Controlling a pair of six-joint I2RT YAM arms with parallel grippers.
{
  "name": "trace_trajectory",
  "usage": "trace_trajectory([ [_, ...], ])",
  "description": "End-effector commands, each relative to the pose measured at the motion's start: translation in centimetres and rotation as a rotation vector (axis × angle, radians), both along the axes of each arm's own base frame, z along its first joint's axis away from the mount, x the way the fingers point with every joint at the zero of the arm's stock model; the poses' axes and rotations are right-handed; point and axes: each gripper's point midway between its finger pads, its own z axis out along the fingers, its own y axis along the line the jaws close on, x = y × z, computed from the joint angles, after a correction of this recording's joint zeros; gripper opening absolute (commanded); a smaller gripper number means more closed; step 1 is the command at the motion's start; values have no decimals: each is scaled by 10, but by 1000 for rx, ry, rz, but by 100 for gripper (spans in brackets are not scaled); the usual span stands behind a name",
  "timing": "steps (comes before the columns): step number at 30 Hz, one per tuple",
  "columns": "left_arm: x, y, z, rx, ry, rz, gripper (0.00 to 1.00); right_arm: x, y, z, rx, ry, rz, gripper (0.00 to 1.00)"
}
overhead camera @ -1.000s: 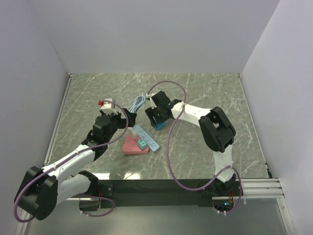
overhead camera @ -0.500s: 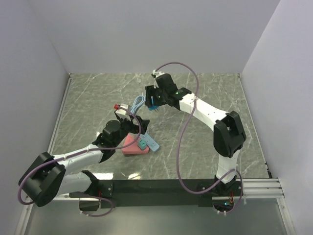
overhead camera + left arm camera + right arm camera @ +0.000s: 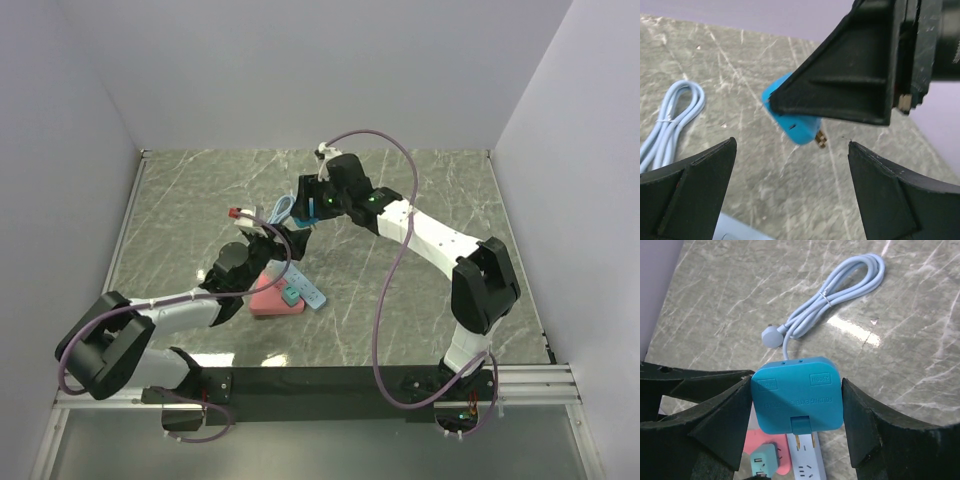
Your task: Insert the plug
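**Plug (image 3: 797, 395) held above surface (image 3: 420, 300)**

Right jaws clamp the plug by its side edges, prongs exposed, beside the cable coil (image 3: 840, 287). Left jaws stand wide, empty, facing it. Power strip (image 3: 303, 283) lies near, open room rightward.

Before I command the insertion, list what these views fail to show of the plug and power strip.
- Right wrist view: the power strip is cut off by the bottom edge; its free sockets cannot be counted.
- Left wrist view: one of the right fingers covers most of the blue plug.
- Top view: the plug is too small to tell how it is turned.
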Motion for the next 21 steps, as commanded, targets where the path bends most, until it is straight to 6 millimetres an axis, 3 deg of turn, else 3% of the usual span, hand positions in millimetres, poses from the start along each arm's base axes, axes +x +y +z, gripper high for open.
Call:
trace_trajectory([
  [1, 6, -10, 43, -143, -89, -15, 100, -4, 8, 31, 70, -65, 13, 3],
  [6, 14, -17, 37, -163, -52, -12, 99, -10, 13, 32, 83, -66, 29, 3],
  [11, 14, -14, 41, -206, -67, 3, 90, -18, 17, 31, 91, -63, 44, 3],
  [15, 14, -19, 41, -219, -61, -19, 77, -22, 16, 32, 99, -65, 44, 2],
  [21, 12, -21, 40, -236, -56, -30, 48, -27, 17, 35, 113, -69, 57, 3],
])
